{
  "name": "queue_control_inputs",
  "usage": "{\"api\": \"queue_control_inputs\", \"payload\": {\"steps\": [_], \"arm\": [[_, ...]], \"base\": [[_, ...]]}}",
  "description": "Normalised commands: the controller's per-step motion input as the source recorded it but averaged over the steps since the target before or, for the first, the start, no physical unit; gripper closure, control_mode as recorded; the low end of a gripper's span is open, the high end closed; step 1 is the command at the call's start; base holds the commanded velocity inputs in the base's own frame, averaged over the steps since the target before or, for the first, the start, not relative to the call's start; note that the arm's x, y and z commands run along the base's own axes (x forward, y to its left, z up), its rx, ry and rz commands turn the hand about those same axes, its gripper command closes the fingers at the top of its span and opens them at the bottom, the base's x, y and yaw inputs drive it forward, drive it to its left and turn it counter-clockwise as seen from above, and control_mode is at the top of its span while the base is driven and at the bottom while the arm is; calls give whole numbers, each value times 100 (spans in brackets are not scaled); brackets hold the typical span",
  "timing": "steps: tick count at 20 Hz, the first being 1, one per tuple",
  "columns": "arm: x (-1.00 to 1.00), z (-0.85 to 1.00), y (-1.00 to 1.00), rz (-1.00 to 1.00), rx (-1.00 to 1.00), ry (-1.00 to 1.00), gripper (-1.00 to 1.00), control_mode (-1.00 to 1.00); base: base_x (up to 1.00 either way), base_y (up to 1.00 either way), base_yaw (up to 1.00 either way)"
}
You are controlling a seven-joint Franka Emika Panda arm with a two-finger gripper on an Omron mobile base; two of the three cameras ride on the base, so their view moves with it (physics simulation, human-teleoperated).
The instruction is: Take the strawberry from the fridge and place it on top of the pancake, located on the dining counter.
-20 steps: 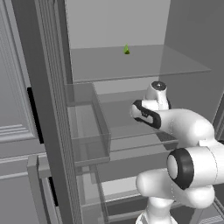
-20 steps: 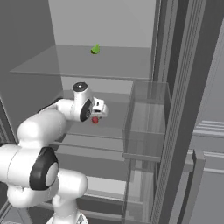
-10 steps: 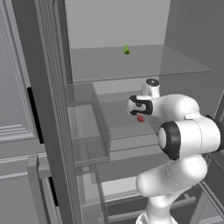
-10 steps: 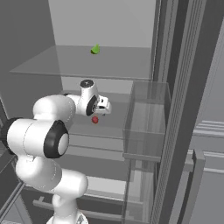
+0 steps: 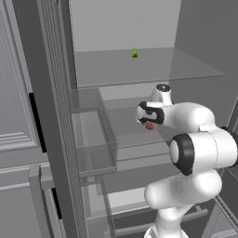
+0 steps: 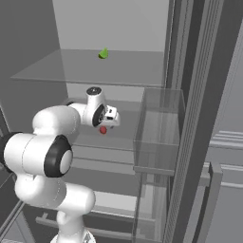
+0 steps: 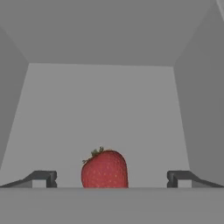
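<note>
Red against all that grey: the strawberry (image 7: 104, 168) sits on a middle glass shelf (image 5: 125, 135) inside the open fridge (image 6: 114, 28), and from the hand's own camera it now lies low between the two dark fingertips (image 7: 43, 178), a little nearer one than the other, leaves up. A second ago the arm was further back, with its elbow out to the side; since then it has folded in and pushed the hand deeper into the compartment, so the end effector (image 5: 148, 122) has moved up to the fruit from in front. In both base cameras the berry (image 6: 103, 130) peeks out just below the hand. The jaws stand wide apart, with nothing between them but the fruit, and I see no contact yet.

To my eye the approach is nearly done. What remains of this step is a small move down so the fingers flank the berry properly, then a gentle squeeze; it is small and roundish and could roll away if nudged. The little green cone (image 5: 134, 52) on the shelf above is a different item and well clear. Carrying the fruit to the pancake is all still ahead.
</note>
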Motion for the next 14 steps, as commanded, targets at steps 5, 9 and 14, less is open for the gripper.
{"api": "queue_control_inputs", "payload": {"steps": [5, 9, 14], "arm": [[-3, -4, 2, 0, 0, 0, -100, -100], [1, -3, 0, 0, 0, 0, -100, -100], [2, -21, 6, 0, 0, 2, -100, -100]], "base": [[0, 0, 0], [0, 0, 0], [0, 0, 0]]}}
